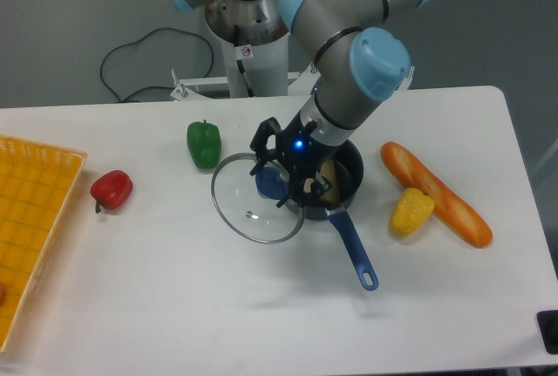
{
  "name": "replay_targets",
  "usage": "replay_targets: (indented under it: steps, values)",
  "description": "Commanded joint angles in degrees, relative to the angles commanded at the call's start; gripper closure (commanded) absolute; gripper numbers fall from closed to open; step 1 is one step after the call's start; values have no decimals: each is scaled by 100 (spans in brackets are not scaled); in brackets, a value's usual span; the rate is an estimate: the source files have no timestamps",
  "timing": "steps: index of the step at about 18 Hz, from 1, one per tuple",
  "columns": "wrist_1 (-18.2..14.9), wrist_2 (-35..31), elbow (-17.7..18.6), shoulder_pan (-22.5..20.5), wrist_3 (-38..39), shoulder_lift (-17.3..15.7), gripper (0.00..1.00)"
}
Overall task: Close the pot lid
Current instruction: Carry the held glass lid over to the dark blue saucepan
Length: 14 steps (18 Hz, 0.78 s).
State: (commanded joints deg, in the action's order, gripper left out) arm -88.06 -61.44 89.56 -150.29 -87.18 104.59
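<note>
The pot lid (247,208) is a round clear glass disc with a thin metal rim. It is tilted, its left part high over the table and its right edge over the pot's rim. Its blue knob (270,184) sits between the fingers of my gripper (275,181), which is shut on it. The pot (345,182) is a dark blue saucepan just right of the lid, partly hidden by my wrist. Its long blue handle (353,247) points toward the front right and has a hole at its end. Something yellowish shows inside the pot.
A green pepper (204,143) lies left of the gripper. A red pepper (112,188) lies further left. A yellow crate stands at the left edge. A yellow pepper (411,210) and a baguette (434,193) lie right of the pot.
</note>
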Motion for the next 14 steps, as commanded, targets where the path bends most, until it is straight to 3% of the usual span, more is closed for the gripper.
replay_targets:
  steps: [11, 14]
  values:
    - [-527, -61, 79, -554, -2082, 88, 45]
    - [-528, -70, 211, -686, -2382, 97, 44]
